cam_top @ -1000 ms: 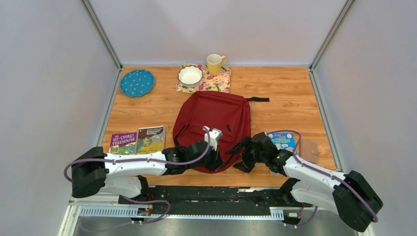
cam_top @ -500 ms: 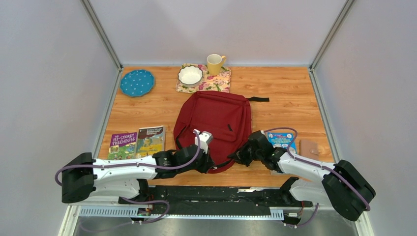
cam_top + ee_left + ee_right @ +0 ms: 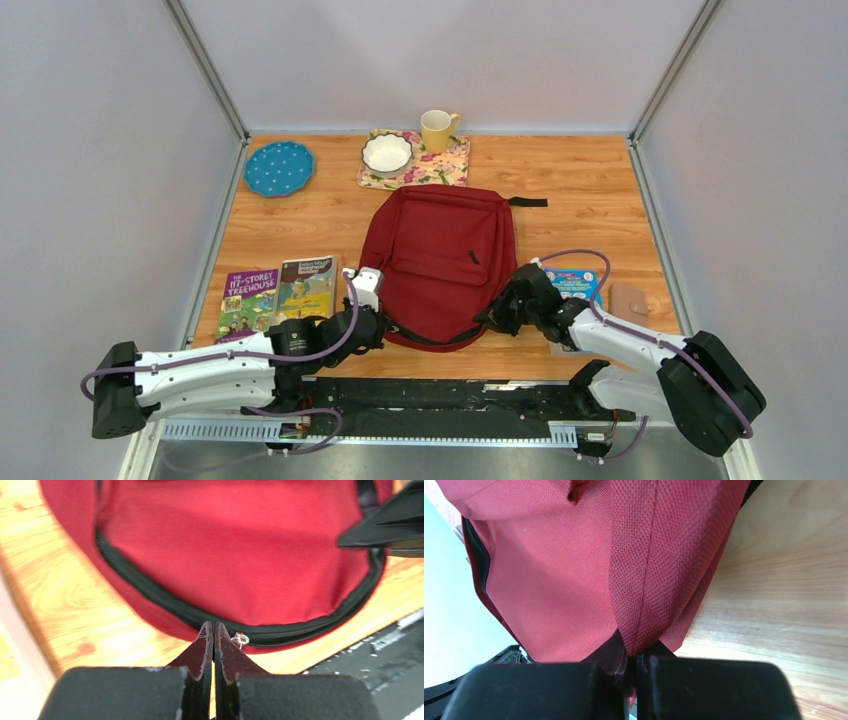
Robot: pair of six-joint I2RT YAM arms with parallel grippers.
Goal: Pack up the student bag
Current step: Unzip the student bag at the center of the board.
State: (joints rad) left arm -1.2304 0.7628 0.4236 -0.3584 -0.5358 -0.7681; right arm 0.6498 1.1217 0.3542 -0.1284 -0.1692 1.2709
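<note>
The student bag (image 3: 440, 250) is a dark red backpack lying flat in the middle of the table. My left gripper (image 3: 378, 322) is at its near left edge. In the left wrist view the left gripper (image 3: 213, 625) is shut, its tips on the black zipper (image 3: 150, 592), pinching the zipper pull, whose small metal ring (image 3: 240, 639) shows beside them. My right gripper (image 3: 492, 318) is at the bag's near right corner. In the right wrist view it (image 3: 633, 652) is shut on a fold of the red fabric (image 3: 644, 580).
Two books (image 3: 278, 285) lie left of the bag. A blue book (image 3: 575, 285) and a brown wallet (image 3: 629, 300) lie to its right. At the back are a blue plate (image 3: 279, 167), a white bowl (image 3: 386, 153) and a yellow mug (image 3: 436, 130) on a floral mat (image 3: 445, 165).
My left gripper has slid left along the bag's near edge, staying shut. My right gripper has moved onto the bag's right corner and shut on the fabric.
</note>
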